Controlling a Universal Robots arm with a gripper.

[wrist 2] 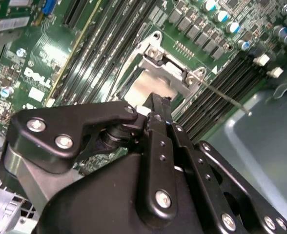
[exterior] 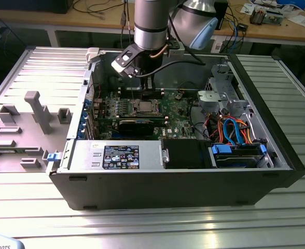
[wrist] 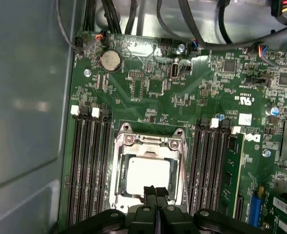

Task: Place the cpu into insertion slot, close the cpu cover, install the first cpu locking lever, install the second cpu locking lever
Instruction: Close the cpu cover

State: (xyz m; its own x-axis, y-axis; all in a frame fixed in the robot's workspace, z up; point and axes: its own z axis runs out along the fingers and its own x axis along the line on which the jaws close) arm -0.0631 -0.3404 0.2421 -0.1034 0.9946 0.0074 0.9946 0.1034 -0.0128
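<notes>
Looks like a robotics lab or workshop to me. There's a slotted aluminium table (exterior: 142,228) with an open PC case (exterior: 194,187) sat on it and a robot arm (exterior: 151,23) hanging over that. Grey jigs (exterior: 36,111) sit off to the exterior view's left, and a wooden bench (exterior: 277,31) behind is littered with cables (exterior: 100,8) and electronics bits.

Exterior view: high, angled down, takes in the whole computer case (exterior: 142,189) on the counter (exterior: 157,228); both wrist views: close over the motherboard (wrist: 148,97), sharing the insertion slot (wrist: 117,170) w/ exterior view.
</notes>
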